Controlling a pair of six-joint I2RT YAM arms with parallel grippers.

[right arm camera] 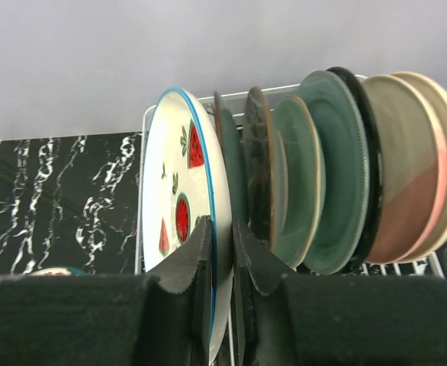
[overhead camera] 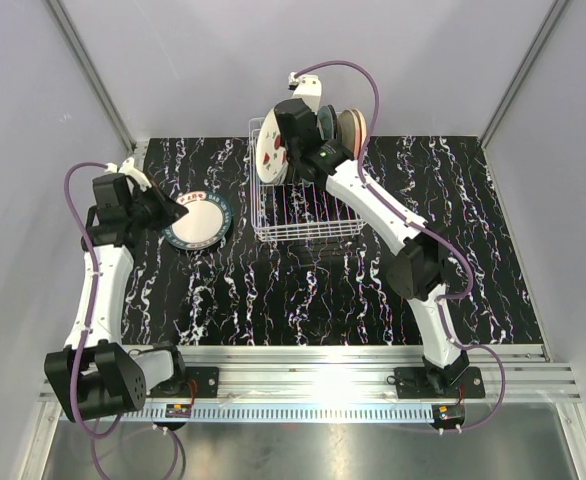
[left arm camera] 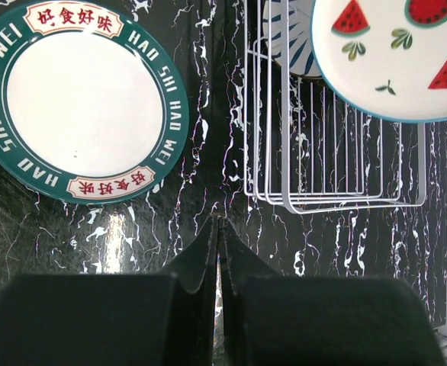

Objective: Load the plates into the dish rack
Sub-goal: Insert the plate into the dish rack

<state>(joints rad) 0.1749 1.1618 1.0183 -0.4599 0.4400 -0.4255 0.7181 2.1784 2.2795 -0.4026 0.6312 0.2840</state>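
A white plate with watermelon marks (right arm camera: 179, 191) stands on edge at the left end of the white wire dish rack (overhead camera: 308, 215). My right gripper (right arm camera: 222, 225) is shut on its blue rim. To its right, several plates (right arm camera: 338, 175) stand upright in a row: dark, green, then peach and beige. Left of the rack, a white plate with a green lettered rim (left arm camera: 82, 99) lies flat on the table. My left gripper (left arm camera: 220, 217) is shut and empty. It sits above that plate, without touching it.
The table top is black marble-patterned (overhead camera: 303, 290), with grey walls on three sides. The rack's near half (overhead camera: 303, 225) holds no plates. A metal rail (overhead camera: 313, 365) with both arm bases runs along the near edge.
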